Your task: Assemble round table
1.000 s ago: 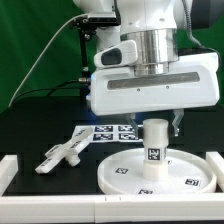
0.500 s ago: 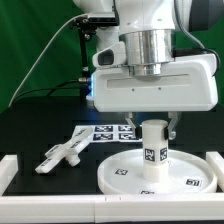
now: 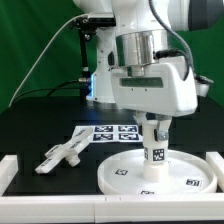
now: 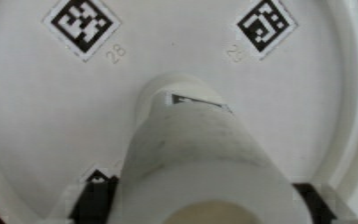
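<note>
The round table top [image 3: 122, 173] lies flat at the front of the table, a white disc with small tags. The short thick leg [image 3: 155, 150] stands upright at its centre. My gripper [image 3: 155, 127] comes straight down over the leg and is shut on its upper part. In the wrist view the leg [image 4: 202, 140] fills the middle, with the dark fingertips [image 4: 98, 192] pressed against both its sides, and the disc top [image 4: 176, 50] lies beneath. The cross-shaped foot [image 3: 64, 153] lies loose on the black table, to the exterior view's left of the disc.
The marker board [image 3: 108, 133] lies flat behind the disc. A white rail runs along the table's front, with raised ends at the left [image 3: 8, 172] and right [image 3: 216, 165]. The robot pedestal [image 3: 100, 60] stands behind, before a green backdrop.
My hand has turned about its vertical axis over the leg, so its broad face now shows narrower. The leg has turned with my hand, so a different tag now faces the camera. The disc and foot have stayed put.
</note>
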`<state>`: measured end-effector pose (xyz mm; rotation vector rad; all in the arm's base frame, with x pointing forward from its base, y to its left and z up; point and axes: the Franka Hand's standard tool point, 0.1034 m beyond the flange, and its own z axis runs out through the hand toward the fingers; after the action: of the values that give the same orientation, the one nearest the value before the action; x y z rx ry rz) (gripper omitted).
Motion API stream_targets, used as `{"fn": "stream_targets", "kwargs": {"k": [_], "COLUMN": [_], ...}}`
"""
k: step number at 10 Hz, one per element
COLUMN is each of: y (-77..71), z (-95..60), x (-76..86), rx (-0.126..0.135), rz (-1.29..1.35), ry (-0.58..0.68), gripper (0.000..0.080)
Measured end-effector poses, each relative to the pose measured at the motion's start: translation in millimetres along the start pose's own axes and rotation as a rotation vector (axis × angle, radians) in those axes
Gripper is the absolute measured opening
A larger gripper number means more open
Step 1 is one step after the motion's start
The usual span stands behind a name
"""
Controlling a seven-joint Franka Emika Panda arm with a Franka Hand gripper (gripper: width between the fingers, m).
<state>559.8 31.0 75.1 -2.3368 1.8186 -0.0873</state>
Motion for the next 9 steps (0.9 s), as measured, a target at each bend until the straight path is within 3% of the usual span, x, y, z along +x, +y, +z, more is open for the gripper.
{"fn": "stream_targets", "kwargs": {"k": [3,4,5,6,7,9], "y": [0.7,0.9,-0.5,-1.3,0.6,2.5], "z": [0.1,0.3,-0.4,-1.1,0.0,1.4], "x": [0.3,-2.1,-5.5,-4.0,-9.9,-11.2], "rx": [0.01,0.0,-0.01,-0.003,-0.017,-0.022], "rz": [0.056,-0.024,-0.152,-0.33,-0.532,-0.693], "ry": [-0.016,-0.018,-0.022,-0.019,-0.037,-0.046], "gripper": [0.0406,0.0557,0.0557,0.0621,0.0644,0.0648]}}
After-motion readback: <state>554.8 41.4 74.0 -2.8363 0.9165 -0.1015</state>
